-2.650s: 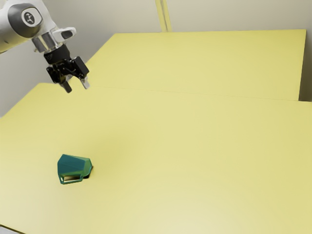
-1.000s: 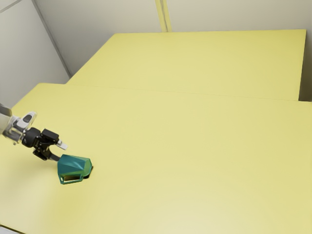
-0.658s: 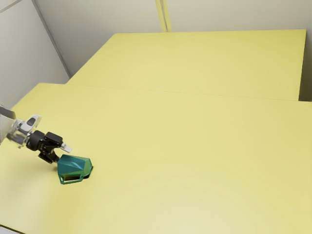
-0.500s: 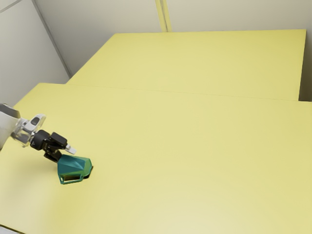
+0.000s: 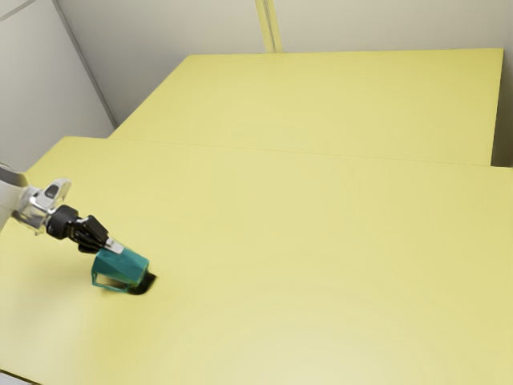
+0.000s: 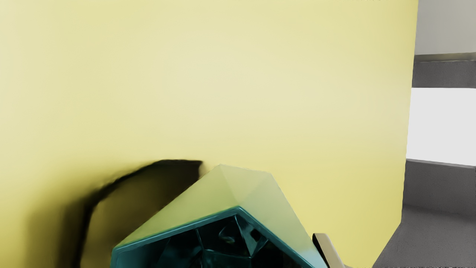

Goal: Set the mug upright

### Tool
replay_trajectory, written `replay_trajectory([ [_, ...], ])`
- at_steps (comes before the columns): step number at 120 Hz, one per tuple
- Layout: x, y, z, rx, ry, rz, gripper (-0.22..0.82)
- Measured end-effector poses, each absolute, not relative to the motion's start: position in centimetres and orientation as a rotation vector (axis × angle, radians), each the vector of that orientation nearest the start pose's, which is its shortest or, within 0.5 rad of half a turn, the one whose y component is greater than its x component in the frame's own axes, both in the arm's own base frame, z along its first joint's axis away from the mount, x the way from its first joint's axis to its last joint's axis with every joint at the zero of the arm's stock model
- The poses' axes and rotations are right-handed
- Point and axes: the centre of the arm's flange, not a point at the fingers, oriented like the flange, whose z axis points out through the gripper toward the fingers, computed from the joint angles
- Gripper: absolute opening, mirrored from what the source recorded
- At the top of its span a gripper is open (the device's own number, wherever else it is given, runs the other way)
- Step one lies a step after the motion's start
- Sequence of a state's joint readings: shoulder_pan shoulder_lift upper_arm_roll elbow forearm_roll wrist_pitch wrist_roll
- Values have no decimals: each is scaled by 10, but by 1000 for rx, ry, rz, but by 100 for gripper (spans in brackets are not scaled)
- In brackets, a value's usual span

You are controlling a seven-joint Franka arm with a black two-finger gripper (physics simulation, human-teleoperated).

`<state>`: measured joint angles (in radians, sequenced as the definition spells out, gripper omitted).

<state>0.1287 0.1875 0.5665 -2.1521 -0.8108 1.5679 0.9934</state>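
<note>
The gripper (image 5: 114,247) is clamped on the mug (image 5: 123,266) by its mouth end; from the gripper, the mug's long axis slants down toward the exterior view's right, base farthest; righting it likely means swinging that base under the mouth.

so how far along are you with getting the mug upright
Looks done: I've reached the mug, and the jaws seem closed on its wall near the mouth.

In hand: the mug is tilted, mouth toward the jaws, with a dark shadow by its base; I can't tell if it's fully clear of the table.

Left: swing the base down, stand it on the table, then let go.
</note>
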Motion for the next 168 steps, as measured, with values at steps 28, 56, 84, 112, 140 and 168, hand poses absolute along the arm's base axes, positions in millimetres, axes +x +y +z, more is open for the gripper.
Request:
replay_trajectory([
  [28,441,211,362,2201,-104,94,-17],
  [56,490,142,415,2453,-396,-31,-17],
  [84,522,72,428,2688,-606,-115,-18],
  [112,542,0,435,2846,-752,-67,-18],
  [140,553,-41,421,2948,-799,-32,-18],
  [168,560,71,402,3052,-406,-4,-18],
])
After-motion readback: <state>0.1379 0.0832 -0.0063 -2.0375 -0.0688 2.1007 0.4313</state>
